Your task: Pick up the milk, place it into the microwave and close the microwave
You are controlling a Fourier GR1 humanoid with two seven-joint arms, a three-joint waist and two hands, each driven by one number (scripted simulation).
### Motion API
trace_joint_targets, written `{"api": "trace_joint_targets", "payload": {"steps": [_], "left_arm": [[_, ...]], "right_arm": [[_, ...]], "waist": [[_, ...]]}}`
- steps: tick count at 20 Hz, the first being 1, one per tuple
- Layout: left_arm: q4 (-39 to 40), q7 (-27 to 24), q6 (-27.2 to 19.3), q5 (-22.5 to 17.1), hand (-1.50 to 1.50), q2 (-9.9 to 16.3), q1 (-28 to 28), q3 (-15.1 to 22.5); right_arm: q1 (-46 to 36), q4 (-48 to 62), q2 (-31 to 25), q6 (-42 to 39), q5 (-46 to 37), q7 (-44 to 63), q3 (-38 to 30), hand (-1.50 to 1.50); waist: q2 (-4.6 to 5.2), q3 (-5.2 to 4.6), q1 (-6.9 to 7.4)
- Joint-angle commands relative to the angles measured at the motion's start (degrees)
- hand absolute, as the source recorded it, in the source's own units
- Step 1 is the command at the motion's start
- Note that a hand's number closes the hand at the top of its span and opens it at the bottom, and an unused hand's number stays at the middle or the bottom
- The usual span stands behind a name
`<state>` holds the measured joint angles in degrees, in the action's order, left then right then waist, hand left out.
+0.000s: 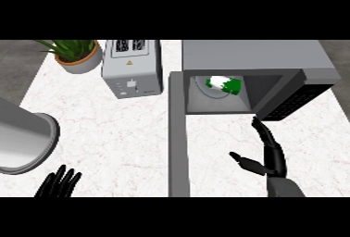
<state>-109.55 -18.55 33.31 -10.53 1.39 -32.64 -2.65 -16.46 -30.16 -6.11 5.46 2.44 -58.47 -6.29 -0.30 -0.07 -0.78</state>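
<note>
The grey microwave (253, 55) stands at the back right with its cavity open. Its door (178, 139) swings out toward me as a long grey slab. Inside the cavity the white and green milk carton (224, 85) lies on the round turntable. My right hand (268, 155) hovers in front of the opening, open, fingers straight toward the cavity and thumb out to the left, holding nothing. At the lower left edge my left hand (60, 183) rests open with fingers up.
A silver toaster (132, 68) stands left of the microwave. A potted plant (77, 54) sits at the back left. A large grey pot (21, 139) occupies the left edge. The white marble counter (109, 134) stretches between them.
</note>
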Motion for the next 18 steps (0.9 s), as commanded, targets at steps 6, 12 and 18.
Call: {"api": "trace_joint_targets", "payload": {"steps": [6,12,18], "left_arm": [[2.7,2.8,-0.5,11.5,1.50,-0.2,7.3,8.4],[7.1,0.1,-5.2,18.5,1.50,-1.3,9.5,16.3],[20.4,-1.8,-16.1,19.3,1.50,-1.4,23.2,14.3]], "right_arm": [[15.6,-16.2,-4.6,-4.9,2.7,2.2,0.8,-1.50],[20.2,-21.7,-10.1,-12.6,9.7,6.1,-4.0,-1.50],[21.9,-19.7,-12.2,-14.8,11.2,3.9,-6.9,-1.50]], "waist": [[0.07,0.00,-0.19],[0.21,0.05,0.44],[0.35,0.07,0.53]]}}
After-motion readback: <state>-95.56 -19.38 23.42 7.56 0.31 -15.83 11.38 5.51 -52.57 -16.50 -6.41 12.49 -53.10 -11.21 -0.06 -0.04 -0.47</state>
